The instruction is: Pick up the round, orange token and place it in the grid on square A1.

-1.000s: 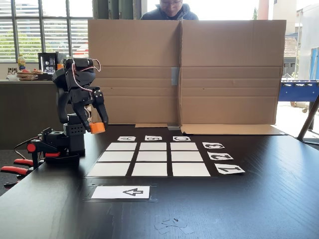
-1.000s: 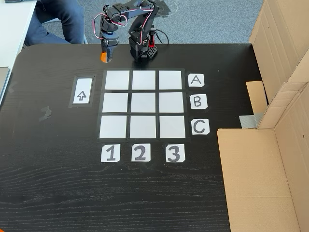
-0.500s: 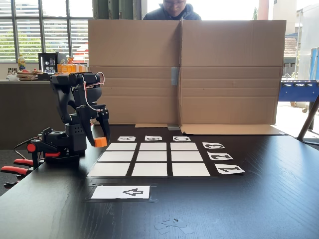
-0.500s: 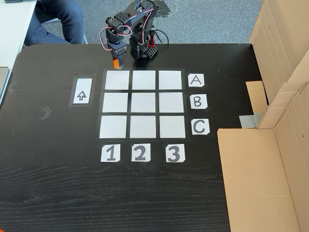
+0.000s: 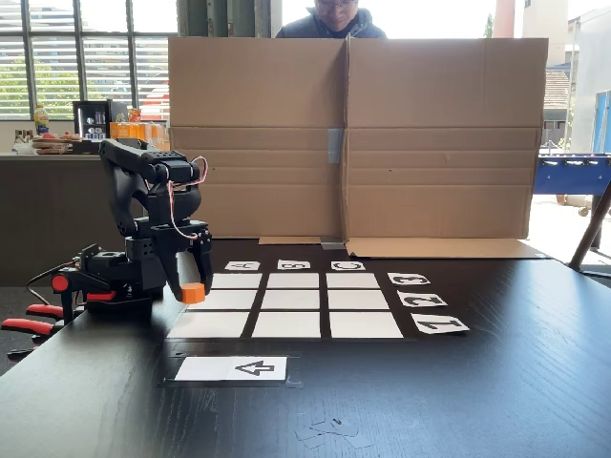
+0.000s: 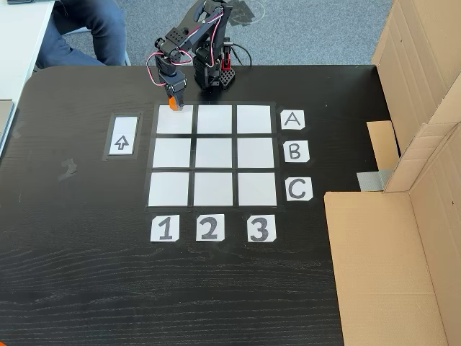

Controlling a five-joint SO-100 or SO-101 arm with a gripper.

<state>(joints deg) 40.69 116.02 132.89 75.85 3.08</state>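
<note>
The end effector is clamped on the orange token, carrying it low over the black worktop, and this is the transport step, right at the doorstep of the target. In the high fixed view the token sits at the far edge of square A1, the corner rectangle of the grid in the row beside the A label and the column above the 1 label. The end effector hangs nose-down from the arm, whose base stands just beyond the grid.

From the low fixed view the token looks close to the paper, but I cannot tell whether it touches. It seems to overlap the square's border, not its middle.

So the next move, as I judge it, calls for a short reach toward the arrow card's side of nothing — simply forward, deeper into A1, then a gentle descent until the flat bottom rests on the white paper, and only then opening the fingers.
</note>
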